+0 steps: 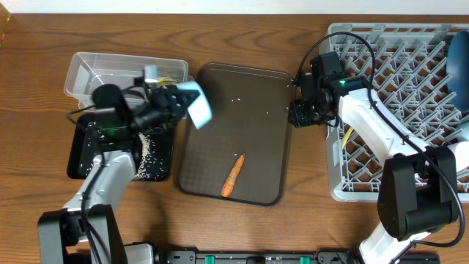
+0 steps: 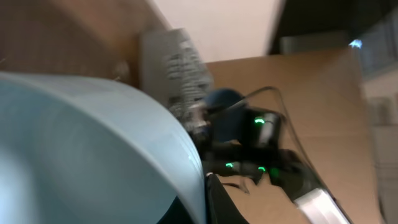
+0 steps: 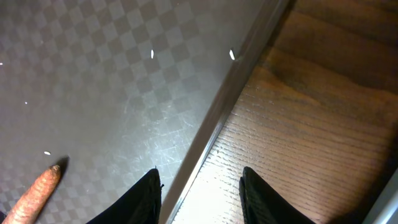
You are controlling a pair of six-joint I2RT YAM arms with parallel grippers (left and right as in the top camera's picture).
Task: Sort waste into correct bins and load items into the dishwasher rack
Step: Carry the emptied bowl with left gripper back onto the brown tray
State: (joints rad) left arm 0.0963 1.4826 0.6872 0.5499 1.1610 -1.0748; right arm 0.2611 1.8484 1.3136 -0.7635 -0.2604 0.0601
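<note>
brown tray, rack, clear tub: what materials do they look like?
Brown tray: likely plastic, matte, with a fine checkered texture and light scratches. Rack: light-grey moulded plastic, judging by its uniform lattice of pegs. Clear tub: transparent plastic, glossy; the table shows through its walls.

In the left wrist view the cup (image 2: 81, 143) is blurring and spilling off at 9 o'clock. In the right wrist view the carrot (image 3: 32, 198) is running off at 7 o'clock.

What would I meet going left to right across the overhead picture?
Black tray → light-blue cup, held by the left tool → carrot piece → right tool → dishwasher rack.
</note>
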